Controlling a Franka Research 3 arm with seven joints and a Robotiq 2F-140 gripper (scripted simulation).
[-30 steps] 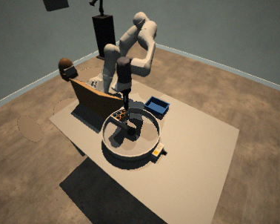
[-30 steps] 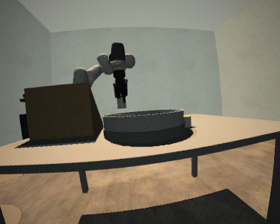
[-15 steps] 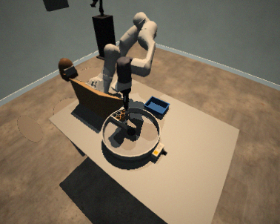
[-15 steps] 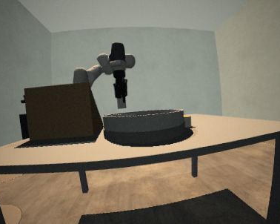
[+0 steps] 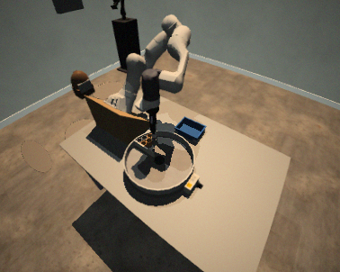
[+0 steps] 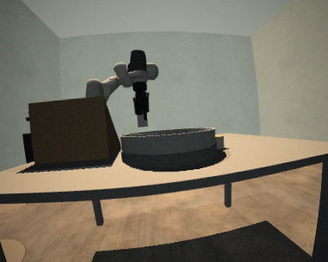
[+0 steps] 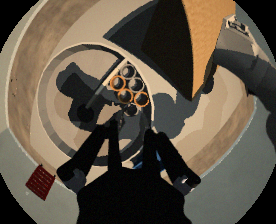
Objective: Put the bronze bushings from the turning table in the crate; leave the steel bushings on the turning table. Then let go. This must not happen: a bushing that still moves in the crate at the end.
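The turning table is a round, walled grey dish. In the wrist view several rings stand bunched near its wall: bronze bushings and steel bushings. The blue crate lies beside the dish and looks empty in the top view; the gripper partly hides it in the wrist view. My gripper hangs above the dish near the bushings, its fingers partly open with nothing between them.
A tall brown panel stands close beside the dish on the bushings' side. A bar reaches from the dish wall towards its middle. A small box with an orange button sits against the dish's outside.
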